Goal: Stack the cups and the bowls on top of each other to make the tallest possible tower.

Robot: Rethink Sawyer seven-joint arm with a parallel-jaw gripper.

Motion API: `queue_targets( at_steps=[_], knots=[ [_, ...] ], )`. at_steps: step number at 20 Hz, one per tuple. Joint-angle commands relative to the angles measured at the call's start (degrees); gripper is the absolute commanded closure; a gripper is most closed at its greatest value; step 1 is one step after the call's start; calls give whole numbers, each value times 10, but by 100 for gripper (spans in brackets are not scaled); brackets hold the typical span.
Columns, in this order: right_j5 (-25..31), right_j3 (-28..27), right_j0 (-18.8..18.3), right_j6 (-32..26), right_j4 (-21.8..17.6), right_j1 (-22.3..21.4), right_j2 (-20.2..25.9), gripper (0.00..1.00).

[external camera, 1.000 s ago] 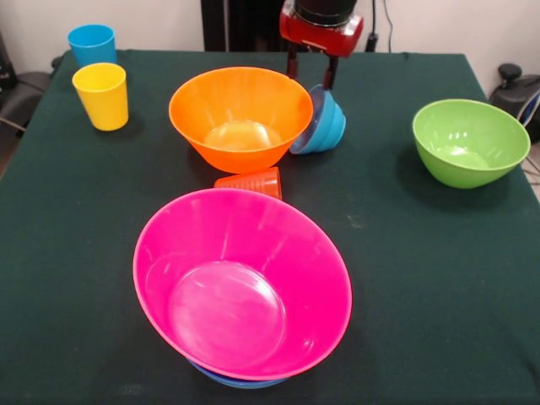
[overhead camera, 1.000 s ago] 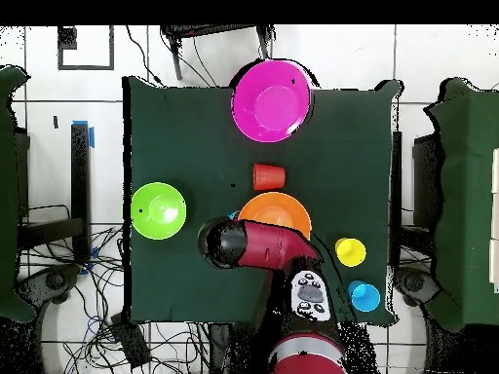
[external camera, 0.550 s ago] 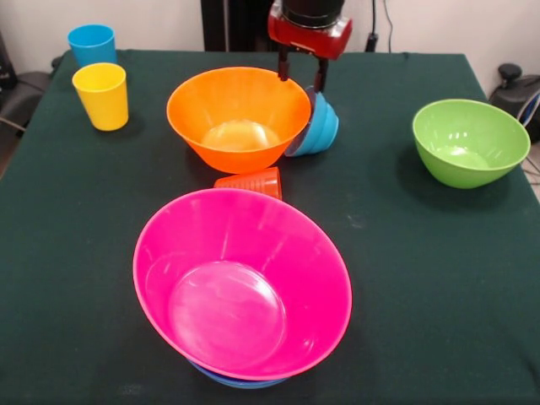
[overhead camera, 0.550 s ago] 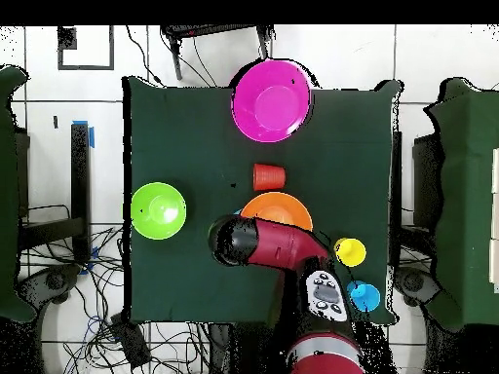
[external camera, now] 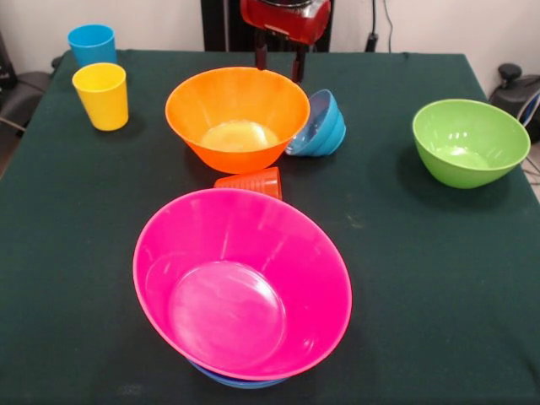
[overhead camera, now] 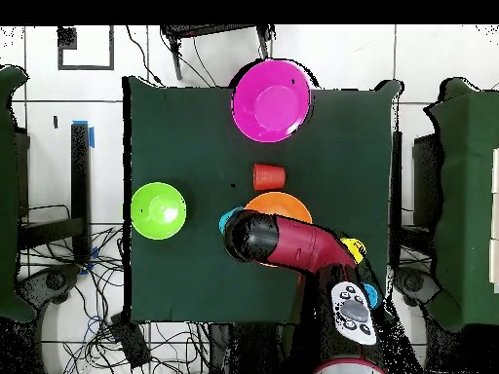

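My gripper (external camera: 279, 63) hangs open over the far rim of the large orange bowl (external camera: 238, 116), holding nothing. A small blue ridged bowl (external camera: 321, 125) leans tilted against that bowl's right side, below and right of the fingers. An orange-red ribbed cup (external camera: 251, 181) lies on its side just in front of the orange bowl. The tower is a big pink bowl (external camera: 240, 283) over blue bowls, whose rim (external camera: 236, 381) peeks out beneath. The yellow cup (external camera: 102, 94) and sky-blue cup (external camera: 92, 44) stand at the far left. In the overhead view the arm covers part of the orange bowl (overhead camera: 278, 203).
A green bowl (external camera: 469, 141) sits alone on the right side of the dark green table (external camera: 422, 278). Overhead, the red arm (overhead camera: 302, 248) crosses above the yellow cup (overhead camera: 355, 249), and cables lie on the floor around the table.
The gripper has moved left and up, away from the small blue bowl. The blue bowl still rests tilted against the orange bowl, which has shifted slightly left.
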Motion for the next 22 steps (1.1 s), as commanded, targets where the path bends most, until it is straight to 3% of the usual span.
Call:
queue_targets(
  at_steps=[1, 4, 10, 15, 19, 22],
  knots=[
    [37, 6, 1, 2, -18, 11, 51, 0],
    [8, -4, 8, 12, -28, 40, 43, 0],
    [-20, -1, 6, 15, -33, 56, 43, 0],
    [-45, -6, 26, 30, -42, 71, 27, 0],
    [-127, 3, -6, 17, -53, 116, 56, 0],
    [-140, -11, 10, 20, -71, 132, 37, 0]
  ],
)
